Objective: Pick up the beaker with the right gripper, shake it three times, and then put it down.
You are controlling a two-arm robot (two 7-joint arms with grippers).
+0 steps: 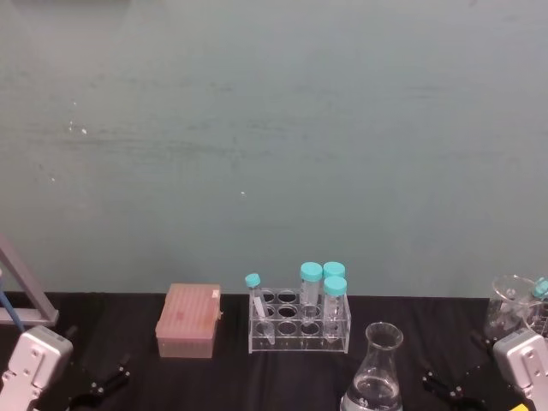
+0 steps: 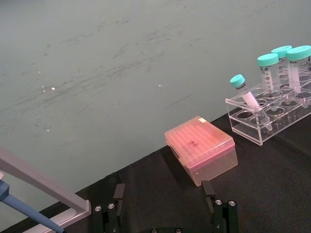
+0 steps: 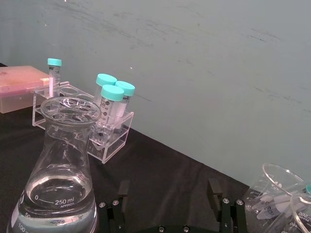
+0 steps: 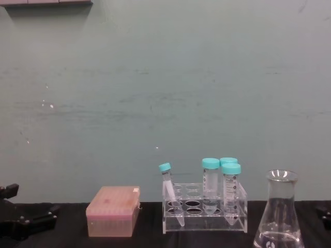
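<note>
The beaker stands upright just front-right of the rack. The right gripper sits low, farther right of the rack, jaws wide, holding nothing. The left gripper is parked low, left of the rack, equally wide.

wall: pale teal, scuffed, small white flecks | table: matte black top, set against wall

The left gripper sits low over the black table cloth, its two black fingers well apart with nothing between them. Ahead of it rests a closed pink translucent plastic box. Farther on, apart from the box, a clear acrylic tube rack holds four teal-capped plastic tubes, the smallest one tilted. A grey metal bar stands near the gripper against the teal wall.
</note>
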